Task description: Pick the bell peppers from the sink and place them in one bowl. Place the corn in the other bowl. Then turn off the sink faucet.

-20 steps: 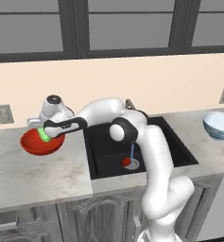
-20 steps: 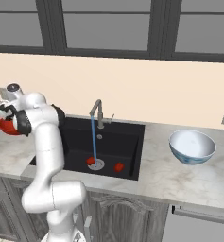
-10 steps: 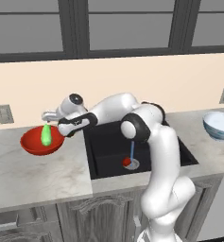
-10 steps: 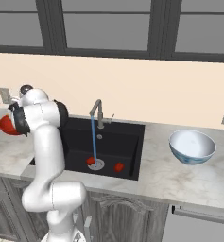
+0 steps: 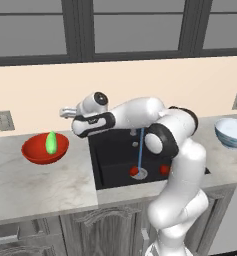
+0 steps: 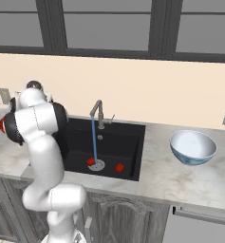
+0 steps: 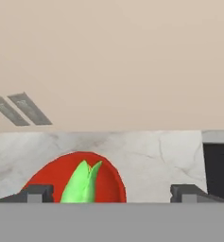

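Observation:
The light-green corn (image 5: 51,143) stands in the red-orange bowl (image 5: 42,152) on the left counter. My gripper (image 5: 64,112) hovers above and to the right of that bowl, open and holding nothing. In the hand view the corn (image 7: 82,182) and the red bowl (image 7: 52,177) lie below my spread fingertips (image 7: 38,194). Two red bell peppers (image 6: 91,162) (image 6: 119,167) lie in the black sink (image 6: 128,142) near the drain. The faucet (image 6: 99,114) pours a blue stream. The white-and-blue bowl (image 6: 193,147) sits on the right counter.
My arm arches over the sink's left half in the left base view. Wall outlets (image 5: 4,120) sit behind the left counter. The marble counter (image 5: 40,185) stretches in front of the red bowl. Dark windows run above the beige backsplash.
My gripper has let go of the corn, which stays in the red bowl. The hand has risen and drawn back to the right, toward the sink.

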Motion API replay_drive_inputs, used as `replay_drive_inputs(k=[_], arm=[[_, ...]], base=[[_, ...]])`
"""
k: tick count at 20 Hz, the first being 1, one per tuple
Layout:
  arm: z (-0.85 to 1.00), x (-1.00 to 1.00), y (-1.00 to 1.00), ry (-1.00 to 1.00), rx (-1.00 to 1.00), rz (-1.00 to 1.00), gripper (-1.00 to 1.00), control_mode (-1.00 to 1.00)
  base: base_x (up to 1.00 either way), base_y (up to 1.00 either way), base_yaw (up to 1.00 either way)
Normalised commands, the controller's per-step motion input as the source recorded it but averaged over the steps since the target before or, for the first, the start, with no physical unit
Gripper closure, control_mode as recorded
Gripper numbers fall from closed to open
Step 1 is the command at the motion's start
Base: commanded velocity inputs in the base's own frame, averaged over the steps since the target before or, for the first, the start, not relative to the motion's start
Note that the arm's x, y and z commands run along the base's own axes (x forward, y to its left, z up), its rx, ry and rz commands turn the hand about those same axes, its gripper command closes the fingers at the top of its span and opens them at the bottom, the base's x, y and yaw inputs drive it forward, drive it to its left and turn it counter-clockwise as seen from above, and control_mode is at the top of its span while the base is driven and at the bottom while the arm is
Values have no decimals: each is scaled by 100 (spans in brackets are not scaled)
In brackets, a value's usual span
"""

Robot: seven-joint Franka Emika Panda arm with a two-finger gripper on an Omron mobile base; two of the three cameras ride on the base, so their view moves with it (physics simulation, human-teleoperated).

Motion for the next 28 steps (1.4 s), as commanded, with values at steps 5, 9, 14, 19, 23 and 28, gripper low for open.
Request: replay_drive_inputs(k=[5, 9, 14, 19, 23, 28], arm=[[57, -51, -96, 13, -20, -10, -100, -100], [69, -55, -58, -1, -9, -4, -100, -100], [15, -76, -65, -17, 0, -14, -100, -100], [-1, -37, -70, -9, 0, -23, -100, -100], [-11, -3, -41, 0, 0, -34, -100, -100], [-11, 0, -17, 6, -4, -35, -100, -100]], base=[[0, 0, 0], [0, 0, 0], [0, 0, 0], [0, 0, 0], [0, 0, 0], [0, 0, 0]])
